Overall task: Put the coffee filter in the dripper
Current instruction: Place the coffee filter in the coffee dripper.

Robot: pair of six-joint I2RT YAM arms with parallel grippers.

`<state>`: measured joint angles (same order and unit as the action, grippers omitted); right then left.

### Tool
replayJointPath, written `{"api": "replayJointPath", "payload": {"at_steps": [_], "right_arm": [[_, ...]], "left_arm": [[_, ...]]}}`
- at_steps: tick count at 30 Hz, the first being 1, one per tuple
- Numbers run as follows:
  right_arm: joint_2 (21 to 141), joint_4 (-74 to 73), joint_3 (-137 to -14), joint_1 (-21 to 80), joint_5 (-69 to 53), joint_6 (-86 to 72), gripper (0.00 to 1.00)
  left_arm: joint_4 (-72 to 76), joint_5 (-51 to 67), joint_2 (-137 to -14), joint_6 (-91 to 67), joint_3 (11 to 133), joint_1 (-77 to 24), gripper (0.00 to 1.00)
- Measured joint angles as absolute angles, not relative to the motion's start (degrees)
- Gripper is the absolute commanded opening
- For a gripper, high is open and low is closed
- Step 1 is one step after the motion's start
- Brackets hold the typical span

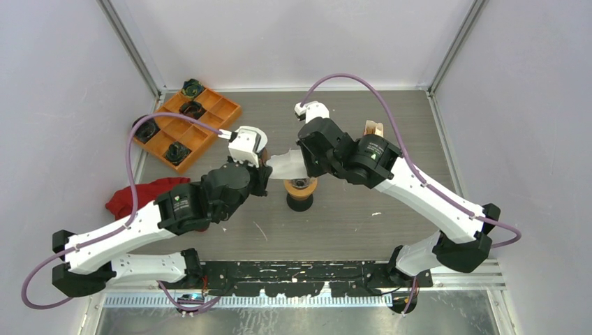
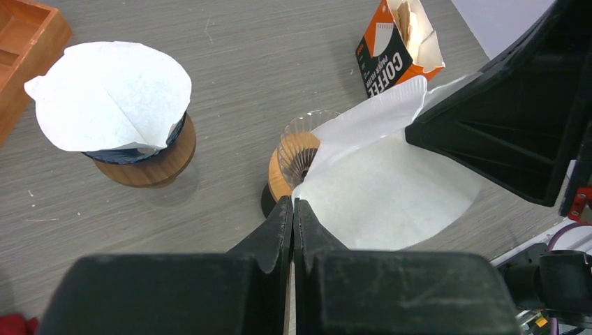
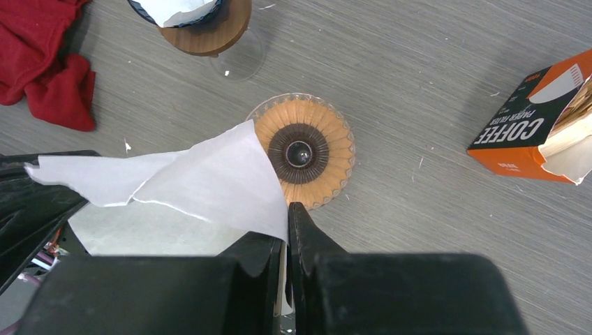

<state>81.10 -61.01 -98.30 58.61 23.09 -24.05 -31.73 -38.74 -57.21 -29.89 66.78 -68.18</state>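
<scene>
Above the dripper (image 3: 317, 171), left gripper (image 2: 293, 204) and right gripper (image 3: 288, 209) each have jaws pressed together, pinching opposite edges of one coffee filter (image 3: 209, 178). Filter is held partly unfolded over the dripper's rim, not seated. Opened filter box (image 3: 530, 139) sits near the dripper.

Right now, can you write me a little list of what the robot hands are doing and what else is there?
left gripper: shut on the paper filter
right gripper: pinching the same filter
paper filter: held up over the dripper's side, not in it
dripper: empty
second dripper: already has its own filter
box: open, filters sticking out
red cloth: crumpled, off to one side
</scene>
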Motion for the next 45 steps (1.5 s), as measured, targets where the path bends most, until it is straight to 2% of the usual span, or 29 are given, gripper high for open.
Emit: {"api": "replayJointPath", "payload": {"at_steps": [11,22,45], "right_arm": [[79.37,-60.03,-95.68,54.68,17.72,-21.67,0.16],[79.35,-59.44,-94.30,51.72,13.98,-19.16,0.25],[79.55,-53.69,-87.15,45.50,8.60,-16.78,0.23]], "left_arm": [[-36.86,-31.03,-61.23,-29.98,71.85,-63.29,0.00],[-42.26,-23.35,-66.15,-29.82,76.99,-60.12,0.00],[-41.71,-19.31,-73.17,-29.30,78.61,-56.45,0.00]]}}
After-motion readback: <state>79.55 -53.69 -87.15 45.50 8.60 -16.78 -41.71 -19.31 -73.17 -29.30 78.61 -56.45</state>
